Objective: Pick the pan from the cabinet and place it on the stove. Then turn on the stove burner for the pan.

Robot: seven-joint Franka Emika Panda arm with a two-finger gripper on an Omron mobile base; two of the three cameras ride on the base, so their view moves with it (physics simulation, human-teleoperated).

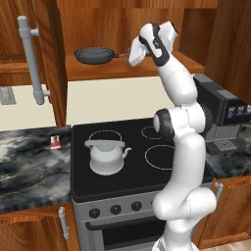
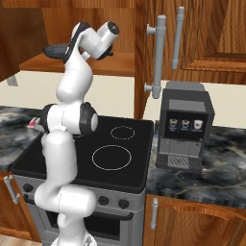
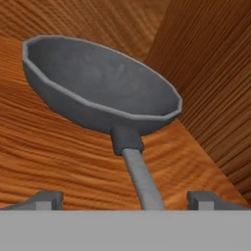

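Hand view | tool (image 3: 125, 198) spread wide, astride pan (image 3: 98, 83) handle (not yet pinched) | lined up for grasp off cabinet (image 3: 59, 162) shelf

No readable text, label or number anywhere; coffee machine (image 2: 186, 126) panel icons too small to read.

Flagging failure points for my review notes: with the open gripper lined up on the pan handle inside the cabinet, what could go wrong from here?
1. The open gripper straddles the thin straight handle of the small dark grey frying pan. Held that far from the bowl, the pan may sag or twist on lifting.
2. The white kettle occupies a front ring of the black glass cooktop, so the pan could bump it on the way down.
3. The open red-brown cabinet door stands close beside the exit path.
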